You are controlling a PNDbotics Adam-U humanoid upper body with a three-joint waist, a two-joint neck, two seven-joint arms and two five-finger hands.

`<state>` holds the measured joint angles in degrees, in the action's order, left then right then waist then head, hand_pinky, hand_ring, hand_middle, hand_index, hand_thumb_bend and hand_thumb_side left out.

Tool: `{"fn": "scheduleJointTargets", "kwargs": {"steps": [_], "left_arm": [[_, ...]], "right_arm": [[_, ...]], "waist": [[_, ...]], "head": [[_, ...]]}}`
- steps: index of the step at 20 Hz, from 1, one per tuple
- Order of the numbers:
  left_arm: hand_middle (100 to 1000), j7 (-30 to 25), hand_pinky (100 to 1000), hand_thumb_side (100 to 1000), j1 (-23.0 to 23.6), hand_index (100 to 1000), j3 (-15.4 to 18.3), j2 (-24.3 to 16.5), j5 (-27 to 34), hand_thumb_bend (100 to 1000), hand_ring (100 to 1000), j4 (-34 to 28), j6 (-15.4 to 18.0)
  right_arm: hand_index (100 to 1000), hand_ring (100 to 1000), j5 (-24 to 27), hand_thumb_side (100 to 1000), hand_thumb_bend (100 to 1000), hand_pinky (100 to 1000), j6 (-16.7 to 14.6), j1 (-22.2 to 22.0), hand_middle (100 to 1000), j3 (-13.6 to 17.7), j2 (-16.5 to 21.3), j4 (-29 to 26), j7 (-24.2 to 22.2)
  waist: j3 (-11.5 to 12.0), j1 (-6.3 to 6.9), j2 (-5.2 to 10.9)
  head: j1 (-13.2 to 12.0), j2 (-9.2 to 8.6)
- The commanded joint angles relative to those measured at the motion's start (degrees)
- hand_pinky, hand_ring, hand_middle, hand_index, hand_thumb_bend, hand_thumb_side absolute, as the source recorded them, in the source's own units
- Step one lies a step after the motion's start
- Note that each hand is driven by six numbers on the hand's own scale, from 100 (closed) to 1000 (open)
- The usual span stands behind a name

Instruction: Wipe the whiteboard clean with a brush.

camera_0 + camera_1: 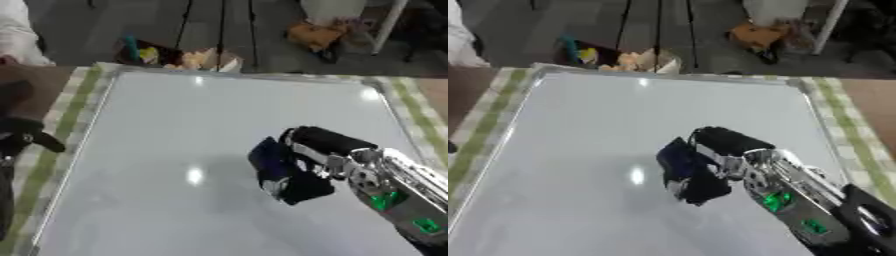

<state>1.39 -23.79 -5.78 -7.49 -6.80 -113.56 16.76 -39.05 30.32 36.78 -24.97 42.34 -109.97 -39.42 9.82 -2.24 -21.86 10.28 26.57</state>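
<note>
Right hand (pixel 315 150) comes in from the lower right, fingers curled round a dark brush (pixel 278 172), which it holds just above the board (pixel 175 130). Brush sits just left of and below the palm, right of board centre and toward the near edge; its long axis looks to run near-to-far, slightly tilted, though the dark block blurs into the fingers so the exact outline is hard to tell. Silver forearm (pixel 798 200) with green lights trails back to the lower right corner. Left hand (pixel 17 135) shows only as a dark shape at the left edge, off the board's left rim; cannot tell its fingers. Right hand is the one working and far nearer the brush. Board surface reads clean and glossy all round the brush, with a couple of light glares; no marks that I can make out, so the wipe looks late or nearly done, judged from this alone. Most bare board lies left and far from the brush, so a next stroke would likely sweep leftward or away. Striped cloth (pixel 70 100) runs under the board's edges. Clutter on the floor (pixel 175 55) beyond the far rim, well apart.
</note>
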Motion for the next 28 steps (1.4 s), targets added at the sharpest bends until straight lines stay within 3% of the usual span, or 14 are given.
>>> {"fn": "scheduleJointTargets", "kwargs": {"steps": [1, 3, 4, 8, 9, 12, 19, 21, 22, 23, 24, 25, 26, 28], "left_arm": [[810, -0.1, 466, 983, -0.7, 628, -0.4, -0.1, 0.0, 100, 925, -1.0, -0.2], [810, -0.1, 466, 983, -0.6, 627, -0.4, -0.1, 0.0, 100, 925, -1.0, -0.2], [810, -0.1, 466, 983, -0.6, 628, -0.4, -0.1, -0.1, 100, 925, -1.0, -0.2], [810, -0.1, 466, 983, -0.6, 628, -0.4, -0.1, -0.1, 100, 925, -1.0, -0.3], [810, -0.1, 465, 983, -0.6, 628, -0.4, -0.1, -0.1, 100, 925, -1.0, -0.3], [810, -0.1, 465, 983, -0.6, 627, -0.4, -0.1, -0.1, 100, 925, -1.0, -0.3], [809, 0.0, 465, 983, -0.5, 627, -0.3, -0.2, -0.3, 100, 924, -1.0, -0.3], [809, 0.1, 464, 982, -0.4, 627, -0.2, -0.2, -0.4, 100, 923, -1.0, -0.3], [809, 0.1, 464, 987, -0.4, 627, -0.1, -0.2, -0.4, 100, 923, -1.0, -0.3], [809, 0.2, 464, 982, -0.4, 627, -0.1, -0.3, -0.5, 100, 923, -1.0, -0.3], [808, 0.3, 464, 981, -0.4, 627, 0.0, -0.3, -0.5, 100, 922, -1.0, -0.3], [808, 0.4, 464, 981, -0.3, 627, 0.1, -0.3, -0.6, 100, 922, -1.0, -0.3], [807, 0.6, 465, 980, -0.3, 628, 0.1, -0.3, -0.6, 100, 921, -1.0, -0.3], [806, 0.9, 465, 978, -0.3, 628, 0.3, -0.4, -0.7, 100, 919, -1.0, -0.1]], "right_arm": [[577, 732, -0.8, 670, 100, 578, 8.3, 0.5, 654, 0.4, 1.1, -0.7, -10.6], [672, 759, -1.1, 714, 100, 601, 7.5, 0.5, 694, 0.4, 1.2, -0.9, -11.3], [708, 777, -1.3, 740, 174, 612, 7.1, 0.5, 714, 0.4, 1.3, -1.0, -11.7], [708, 777, -1.9, 740, 174, 612, 6.2, 0.4, 714, 0.6, 1.4, -1.1, -12.5], [796, 817, -2.0, 784, 550, 637, 6.0, 0.4, 781, 0.6, 1.4, -1.0, -12.5], [816, 826, -1.9, 777, 633, 649, 4.6, -0.1, 797, 0.1, 2.2, -0.8, -12.5], [813, 820, -3.3, 776, 579, 646, 3.2, -0.4, 797, 1.9, 3.3, -2.2, -12.5], [806, 814, -4.1, 803, 510, 640, 3.3, -0.6, 791, 3.0, 3.9, -3.5, -12.4], [796, 806, -4.7, 890, 371, 633, 3.2, -0.8, 781, 3.9, 4.1, -4.1, -12.1], [794, 805, -5.4, 832, 441, 631, 3.1, -0.9, 779, 4.7, 4.3, -4.4, -11.6], [761, 789, -6.0, 865, 291, 616, 2.8, -0.9, 754, 5.6, 4.5, -4.5, -10.9], [761, 789, -6.7, 865, 291, 616, 2.5, -1.0, 754, 6.6, 4.7, -4.6, -10.2], [728, 768, -7.3, 866, 170, 597, 2.0, -1.0, 713, 7.7, 4.9, -4.6, -9.4], [681, 741, -8.7, 859, 100, 566, 0.7, -1.1, 659, 10.0, 5.4, -4.6, -7.9]], "waist": [[0.0, 0.07, 1.4], [-0.1, 0.07, 1.4], [-0.1, 0.08, 1.4], [-0.1, 0.1, 1.41], [-0.1, 0.1, 1.41], [-0.2, 0.08, 1.49], [-0.3, 0.15, 1.62], [-0.4, 0.15, 1.67], [-0.4, 0.15, 1.69], [-0.5, 0.16, 1.7], [-0.6, 0.17, 1.73], [-0.7, 0.17, 1.76], [-0.8, 0.17, 1.78], [-1.0, 0.19, 1.83]], "head": [[0.2, -0.62], [0.3, -0.6], [0.2, -0.6], [0.2, -0.55], [0.2, -0.54], [0.3, -0.4], [0.2, -0.32], [0.0, -0.25], [0.0, -0.2], [-0.1, -0.16], [-0.2, -0.12], [-0.3, -0.07], [-0.4, -0.05], [-0.7, 0.03]]}}
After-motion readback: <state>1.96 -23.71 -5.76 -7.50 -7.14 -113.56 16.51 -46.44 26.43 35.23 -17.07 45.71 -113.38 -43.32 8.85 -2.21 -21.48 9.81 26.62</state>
